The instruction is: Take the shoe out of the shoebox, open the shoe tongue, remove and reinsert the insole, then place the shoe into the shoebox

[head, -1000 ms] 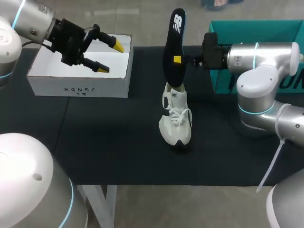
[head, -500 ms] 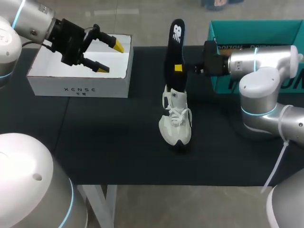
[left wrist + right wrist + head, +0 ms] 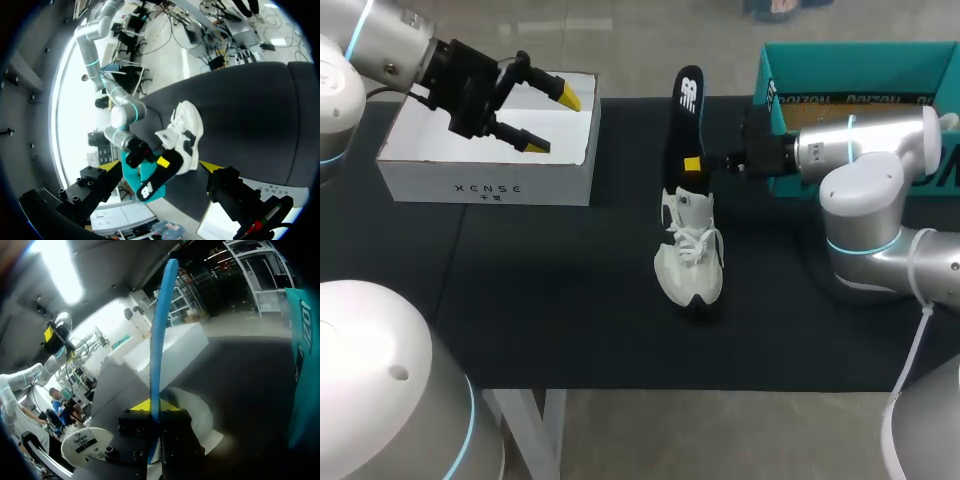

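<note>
A white shoe [image 3: 688, 252] stands on the black table [image 3: 550, 300], toe towards the front edge. A black insole [image 3: 684, 120] stands upright over its opening, lower end at the heel. My right gripper [image 3: 693, 164] is shut on the insole's lower part. In the right wrist view the insole [image 3: 159, 325] shows edge-on as a blue strip between the yellow tips [image 3: 151, 405], with the shoe [image 3: 202, 415] just below. My left gripper [image 3: 535, 118] hangs open and holds nothing, above the white shoebox [image 3: 485, 178] at the back left. The left wrist view shows the shoe [image 3: 186, 131] and insole [image 3: 156, 179] far ahead.
A teal box [image 3: 850, 68] stands at the back right, just behind my right arm [image 3: 865, 150]. The black cloth runs to the table's front edge, with bare surface on both sides of the shoe.
My right gripper has come down with the insole, bringing its lower end closer into the shoe's opening. The left arm has not moved.
</note>
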You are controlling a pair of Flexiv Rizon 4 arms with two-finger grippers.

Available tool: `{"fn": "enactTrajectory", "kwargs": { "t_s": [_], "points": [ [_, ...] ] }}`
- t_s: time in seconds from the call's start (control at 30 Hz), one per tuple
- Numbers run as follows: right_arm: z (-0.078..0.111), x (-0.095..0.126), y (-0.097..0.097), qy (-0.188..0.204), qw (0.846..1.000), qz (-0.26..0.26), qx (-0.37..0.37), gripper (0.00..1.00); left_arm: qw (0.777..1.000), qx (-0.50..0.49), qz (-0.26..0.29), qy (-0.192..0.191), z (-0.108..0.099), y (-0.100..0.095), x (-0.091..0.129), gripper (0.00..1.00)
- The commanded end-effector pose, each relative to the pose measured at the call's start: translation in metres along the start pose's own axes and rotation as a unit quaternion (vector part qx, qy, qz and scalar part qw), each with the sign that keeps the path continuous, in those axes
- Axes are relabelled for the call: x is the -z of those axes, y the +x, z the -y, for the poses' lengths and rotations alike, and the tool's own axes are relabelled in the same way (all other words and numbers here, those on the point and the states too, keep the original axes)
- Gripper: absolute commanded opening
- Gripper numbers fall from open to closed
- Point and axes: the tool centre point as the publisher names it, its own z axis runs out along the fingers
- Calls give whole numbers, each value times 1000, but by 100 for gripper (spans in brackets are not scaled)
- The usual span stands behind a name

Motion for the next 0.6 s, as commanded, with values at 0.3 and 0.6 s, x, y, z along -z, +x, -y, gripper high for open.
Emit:
{"fn": "enactTrajectory", "kwargs": {
  "t_s": [0.3,0.6],
  "points": [
    [22,-4,2,8,1000,8,-14,15,1000,0,-2,0,0,0,1,100],
    [-7,-4,-7,5,1000,19,13,46,1000,0,-2,0,0,0,1,100]
  ]
}}
